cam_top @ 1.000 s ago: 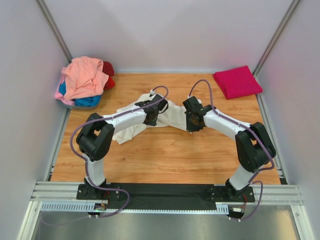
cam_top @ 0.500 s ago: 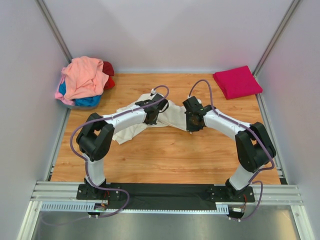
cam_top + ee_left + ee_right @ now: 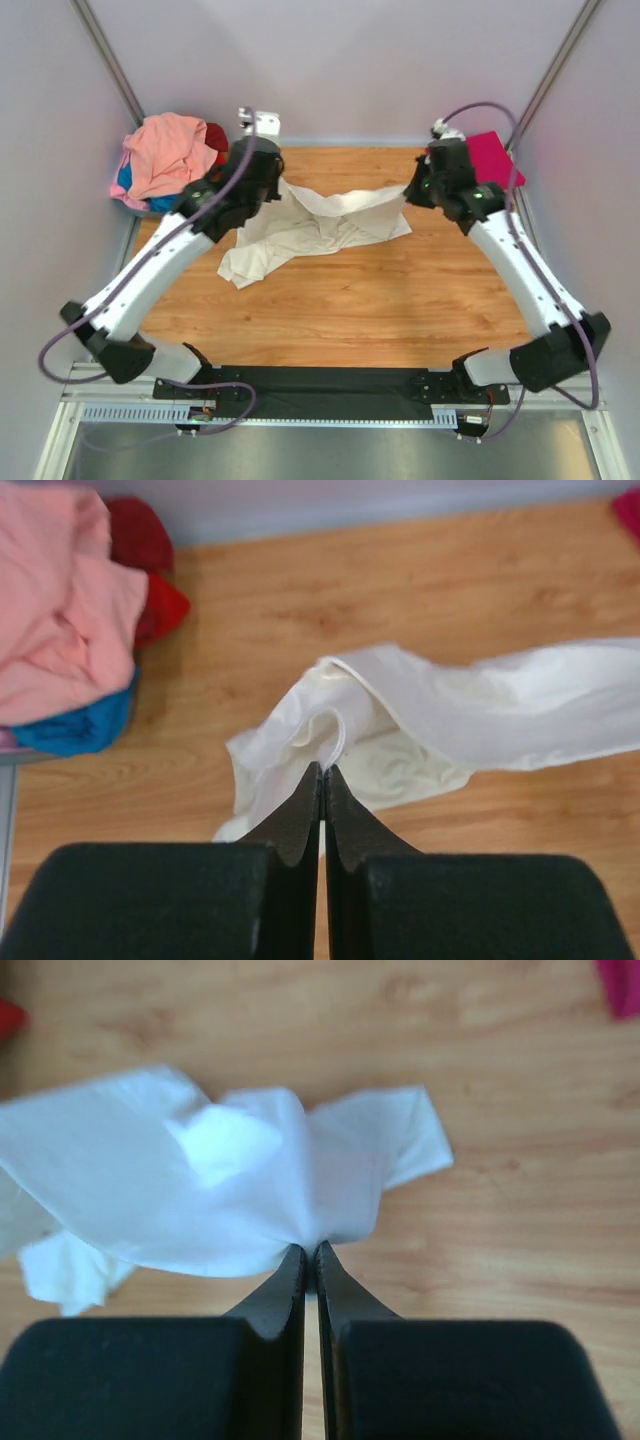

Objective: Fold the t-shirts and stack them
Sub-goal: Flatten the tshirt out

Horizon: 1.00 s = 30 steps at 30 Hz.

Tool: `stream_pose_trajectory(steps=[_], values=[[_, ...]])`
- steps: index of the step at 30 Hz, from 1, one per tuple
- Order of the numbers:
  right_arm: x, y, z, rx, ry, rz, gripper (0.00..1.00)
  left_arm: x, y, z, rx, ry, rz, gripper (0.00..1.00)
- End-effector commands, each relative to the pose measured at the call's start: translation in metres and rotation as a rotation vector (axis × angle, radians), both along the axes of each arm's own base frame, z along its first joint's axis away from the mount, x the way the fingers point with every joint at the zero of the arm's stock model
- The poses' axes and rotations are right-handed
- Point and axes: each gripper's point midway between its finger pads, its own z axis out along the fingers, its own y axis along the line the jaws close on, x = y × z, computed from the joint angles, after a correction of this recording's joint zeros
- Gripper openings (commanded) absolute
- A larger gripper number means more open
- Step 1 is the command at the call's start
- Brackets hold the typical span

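Seen from overhead, both arms had just swung up and apart from the middle of the tabletop (image 3: 350, 310). The left arm (image 3: 160, 265) rose a little to the left and the right arm (image 3: 520, 260) a little to the right. The cream-white t-shirt (image 3: 310, 230) was drawn out between them, its lower part trailing on the wood. I took this for the spreading before a fold. The magenta t-shirt (image 3: 498, 150) lay folded in the far right corner.

The left wrist camera showed what the overhead hid: the left jaws clenched on a bunched edge of the cream-white t-shirt (image 3: 450, 715). The salmon-pink t-shirt (image 3: 60, 630), red t-shirt (image 3: 150, 600) and blue t-shirt (image 3: 80, 730) lay heaped beyond.

The right wrist camera showed the right jaws pinched tight on another gather of the cream-white t-shirt (image 3: 200, 1190), with a sleeve fanned out.
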Motion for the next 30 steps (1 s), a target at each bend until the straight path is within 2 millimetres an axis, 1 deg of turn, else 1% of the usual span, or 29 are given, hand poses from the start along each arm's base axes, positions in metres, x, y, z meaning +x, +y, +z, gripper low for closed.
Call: stream_pose_trajectory(steps=[1, 2, 3, 4, 5, 6, 7, 8, 9, 10, 11, 12, 13, 14, 15, 17, 18, 20, 23, 24, 26, 27, 28, 29, 30], values=[[-0.022, -0.041, 0.108, 0.032, -0.228, -0.067, 0.01, -0.039, 0.048, 0.094, -0.026, -0.179, 0.013, 0.0], [-0.029, -0.05, 0.127, 0.037, -0.274, -0.09, 0.0, -0.046, 0.054, 0.11, -0.042, -0.215, 0.006, 0.0], [-0.038, -0.059, 0.152, 0.048, -0.331, -0.112, 0.0, -0.06, 0.064, 0.132, -0.076, -0.266, -0.009, 0.0], [-0.055, -0.069, 0.178, 0.063, -0.406, -0.131, 0.01, -0.068, 0.072, 0.152, -0.088, -0.318, -0.023, 0.0], [-0.065, -0.078, 0.195, 0.065, -0.459, -0.158, 0.0, -0.076, 0.076, 0.167, -0.107, -0.36, -0.039, 0.0], [-0.075, -0.084, 0.212, 0.073, -0.513, -0.176, 0.0, -0.092, 0.083, 0.186, -0.15, -0.415, -0.076, 0.0], [-0.1, -0.096, 0.243, 0.099, -0.607, -0.201, 0.0, -0.1, 0.088, 0.197, -0.146, -0.455, -0.104, 0.0], [-0.113, -0.107, 0.259, 0.1, -0.658, -0.242, 0.0, -0.108, 0.092, 0.208, -0.164, -0.491, -0.123, 0.0], [-0.127, -0.115, 0.27, 0.105, -0.692, -0.267, 0.0, -0.124, 0.096, 0.223, -0.2, -0.542, -0.166, 0.0], [-0.145, -0.125, 0.29, 0.116, -0.752, -0.289, 0.0, -0.133, 0.101, 0.232, -0.209, -0.575, -0.187, 0.0], [-0.169, -0.137, 0.302, 0.128, -0.808, -0.323, 0.0, -0.142, 0.104, 0.242, -0.212, -0.614, -0.213, 0.0], [-0.181, -0.143, 0.309, 0.134, -0.839, -0.339, 0.0, -0.157, 0.108, 0.25, -0.24, -0.647, -0.252, 0.0], [-0.195, -0.152, 0.317, 0.136, -0.876, -0.368, 0.0, -0.166, 0.111, 0.259, -0.234, -0.683, -0.281, 0.0], [-0.216, -0.161, 0.324, 0.148, -0.923, -0.383, 0.01, -0.173, 0.114, 0.267, -0.229, -0.718, -0.3, 0.0], [-0.226, -0.166, 0.328, 0.151, -0.944, -0.398, 0.01, -0.186, 0.116, 0.275, -0.246, -0.755, -0.343, 0.0], [-0.246, -0.177, 0.336, 0.148, -0.984, -0.422, 0.0, -0.199, 0.117, 0.289, -0.262, -0.816, -0.387, 0.0], [-0.249, -0.18, 0.335, 0.137, -0.98, -0.433, 0.0, -0.206, 0.118, 0.295, -0.259, -0.847, -0.413, 0.0], [-0.25, -0.186, 0.336, 0.115, -0.974, -0.464, 0.0, -0.212, 0.12, 0.31, -0.263, -0.902, -0.423, 0.0], [-0.223, -0.183, 0.329, 0.064, -0.908, -0.482, 0.0, -0.206, 0.113, 0.326, -0.224, -0.948, -0.442, 0.0], [-0.204, -0.179, 0.325, 0.038, -0.871, -0.48, 0.0, -0.196, 0.101, 0.327, -0.187, -0.946, -0.468, 0.0], [-0.177, -0.173, 0.319, 0.003, -0.824, -0.48, 0.0, -0.189, 0.092, 0.335, -0.152, -0.98, -0.49, 0.0], [-0.148, -0.165, 0.31, -0.031, -0.771, -0.476, 0.0, -0.173, 0.08, 0.331, -0.095, -0.975, -0.498, 0.0], [-0.133, -0.162, 0.305, -0.046, -0.748, -0.473, 0.0, -0.164, 0.076, 0.332, -0.061, -0.985, -0.491, 0.0], [-0.119, -0.157, 0.3, -0.061, -0.725, -0.467, 0.0, -0.156, 0.073, 0.337, -0.04, -1.011, -0.475, 0.0], [-0.103, -0.153, 0.295, -0.067, -0.701, -0.47, 0.0, -0.132, 0.063, 0.332, 0.001, -0.985, -0.442, 0.0]])
